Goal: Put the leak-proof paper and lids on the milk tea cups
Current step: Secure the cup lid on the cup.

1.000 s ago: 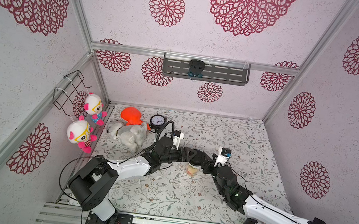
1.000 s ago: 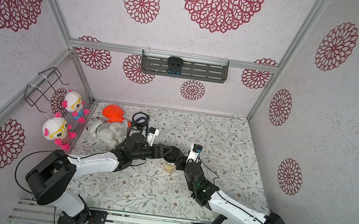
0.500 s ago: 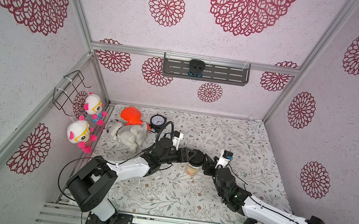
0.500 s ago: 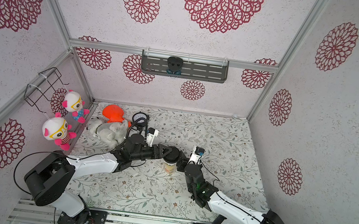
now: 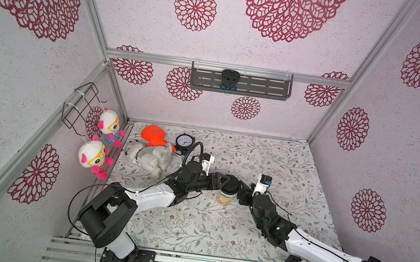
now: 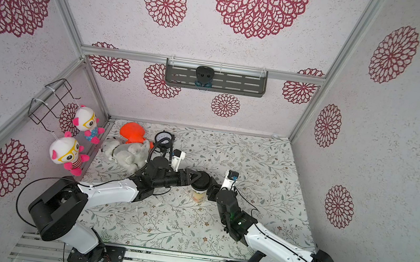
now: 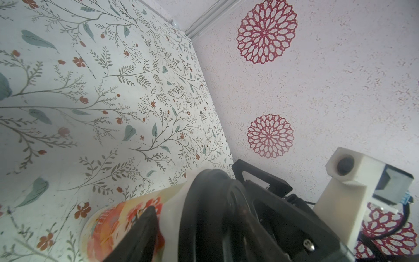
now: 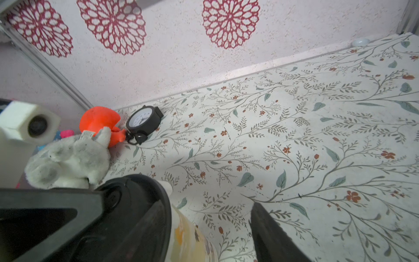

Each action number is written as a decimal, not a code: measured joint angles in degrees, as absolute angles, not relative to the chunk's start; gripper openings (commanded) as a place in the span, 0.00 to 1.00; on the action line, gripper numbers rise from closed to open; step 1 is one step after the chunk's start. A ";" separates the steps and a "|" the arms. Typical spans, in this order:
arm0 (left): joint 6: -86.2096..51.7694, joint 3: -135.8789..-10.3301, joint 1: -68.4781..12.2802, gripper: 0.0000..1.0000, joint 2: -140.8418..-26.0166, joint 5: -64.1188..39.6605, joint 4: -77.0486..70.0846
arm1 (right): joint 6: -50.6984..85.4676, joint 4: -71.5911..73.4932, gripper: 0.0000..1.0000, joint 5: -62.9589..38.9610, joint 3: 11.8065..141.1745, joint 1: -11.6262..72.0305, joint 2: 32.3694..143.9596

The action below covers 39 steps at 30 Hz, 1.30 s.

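Note:
The milk tea cup (image 5: 226, 199) (image 6: 198, 196), cream with orange print, stands upright mid-table with a black round lid (image 5: 229, 185) (image 6: 201, 181) on its mouth. A white edge that looks like the leak-proof paper (image 7: 174, 204) (image 8: 167, 186) sticks out under the lid. My left gripper (image 5: 226, 183) (image 7: 199, 215) reaches in from the left, turned on its side, shut on the lid, one finger over the lid's top and one by the cup's side. My right gripper (image 5: 243, 194) (image 8: 208, 226) is open just right of the cup, one finger (image 8: 145, 226) at the lid's edge.
A grey plush toy (image 5: 151, 157), an orange toy (image 5: 154, 135) and a black clock (image 5: 184, 142) lie at the back left of the floral table (image 5: 281, 168). Two dolls (image 5: 93, 157) hang on the left wall under a wire basket (image 5: 80, 103).
My right gripper has shifted slightly to the right beside the cup. The left gripper, lid and cup have stayed in place.

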State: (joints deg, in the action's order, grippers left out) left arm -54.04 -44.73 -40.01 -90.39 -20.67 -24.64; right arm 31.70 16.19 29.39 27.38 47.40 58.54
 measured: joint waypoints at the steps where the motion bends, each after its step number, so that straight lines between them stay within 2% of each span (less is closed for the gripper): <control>1: -54.04 -44.84 -40.01 0.57 -90.41 -20.64 -24.47 | 31.03 14.11 0.63 27.79 27.99 46.41 57.65; 6: -53.95 -45.58 -40.01 0.57 -90.52 -20.67 -23.27 | 26.98 1.61 0.64 23.59 32.69 41.12 54.52; 10: -53.58 -46.04 -40.01 0.58 -90.50 -20.69 -22.37 | 25.04 -0.30 0.64 20.43 37.10 41.08 54.37; 21: -53.12 -47.46 -40.05 0.61 -88.82 -20.84 -16.71 | 23.88 5.58 0.64 16.47 39.83 44.03 64.90; 28: -52.38 -49.76 -40.07 0.71 -86.80 -22.70 -8.56 | 24.10 12.43 0.64 18.11 35.94 45.06 64.25; 39: -49.78 -53.52 -37.67 0.71 -78.04 -20.25 7.38 | 24.03 20.60 0.64 19.33 31.27 45.17 63.96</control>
